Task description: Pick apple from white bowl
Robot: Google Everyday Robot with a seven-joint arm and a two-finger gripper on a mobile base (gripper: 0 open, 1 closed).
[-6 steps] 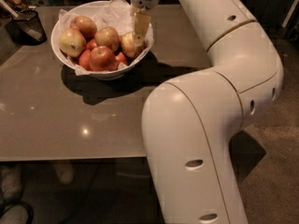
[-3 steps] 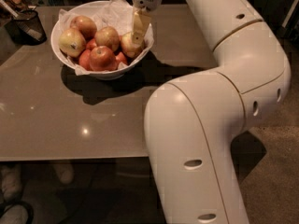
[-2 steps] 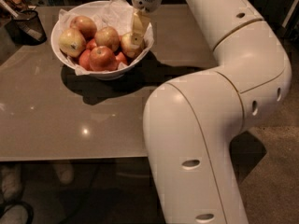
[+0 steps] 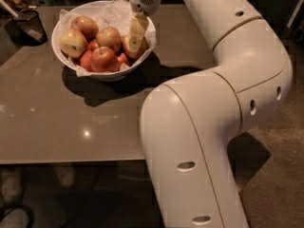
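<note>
The white bowl (image 4: 55, 33), lined with crumpled white paper, stands on the brown table at the back, left of centre, and holds several apples. My gripper (image 4: 136, 36) reaches down into the bowl's right side, over a pale yellow-gold apple (image 4: 143, 47) with a reddish blush. The gripper covers the middle of that apple, which shows on both sides of it. The apple still rests in the bowl against the right wall.
Other apples fill the bowl: a yellow one with a dark spot (image 4: 72, 42) and a redder one with a stem dimple (image 4: 104, 58). A small dark mesh cup (image 4: 28, 26) stands left of the bowl. My large white arm (image 4: 223, 103) fills the right half of the view.
The gripper stays at the same apple on the bowl's right side. My arm has shifted only slightly. The apples have not moved.
</note>
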